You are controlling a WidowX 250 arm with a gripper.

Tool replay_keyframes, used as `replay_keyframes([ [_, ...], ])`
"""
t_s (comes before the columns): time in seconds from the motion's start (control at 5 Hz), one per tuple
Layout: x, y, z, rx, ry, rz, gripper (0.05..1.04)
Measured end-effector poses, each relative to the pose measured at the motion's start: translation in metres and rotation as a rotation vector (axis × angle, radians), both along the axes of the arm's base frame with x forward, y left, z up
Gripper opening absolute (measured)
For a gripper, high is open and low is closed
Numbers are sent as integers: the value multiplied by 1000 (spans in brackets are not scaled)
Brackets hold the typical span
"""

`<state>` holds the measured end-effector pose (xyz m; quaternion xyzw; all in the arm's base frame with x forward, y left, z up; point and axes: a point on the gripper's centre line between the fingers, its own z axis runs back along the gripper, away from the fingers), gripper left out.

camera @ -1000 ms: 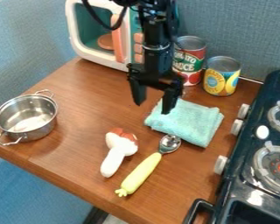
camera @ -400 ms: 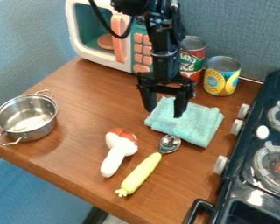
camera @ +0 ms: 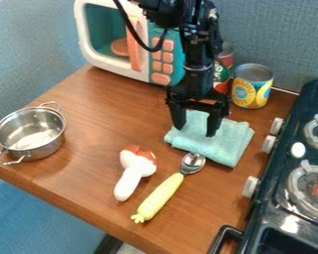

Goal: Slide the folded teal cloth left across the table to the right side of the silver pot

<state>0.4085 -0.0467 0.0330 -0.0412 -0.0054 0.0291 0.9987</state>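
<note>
The black gripper (camera: 196, 132) hangs over the folded light-blue cloth (camera: 218, 144), its two fingers apart with nothing seen between them. Whether the fingertips touch the cloth, I cannot tell. In front of the cloth lies a spoon with a yellow handle (camera: 160, 197), its metal bowl close to the cloth's near edge. Left of the spoon, a white mushroom-like toy with a reddish-brown top (camera: 136, 168) rests on the wooden table (camera: 89, 186). A steel pot (camera: 32, 133) with two handles stands at the table's left side.
Behind the gripper stand a toy microwave (camera: 112, 42) and a partly hidden red can (camera: 225, 57). A yellow-and-blue can (camera: 252, 87) is right of them. The black stove (camera: 291, 198), with white knobs, borders the table's right side.
The gripper has moved to the right, from beside the cloth's left corner to over the cloth. It now covers more of the red can. The other objects have stayed put.
</note>
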Motion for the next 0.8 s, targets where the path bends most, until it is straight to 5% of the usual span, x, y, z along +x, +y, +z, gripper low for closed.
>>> replay_keyframes([
  [0.2,1,19,-12,125,35,52,1001],
  [0.8,11,90,-12,273,30,204,1001],
])
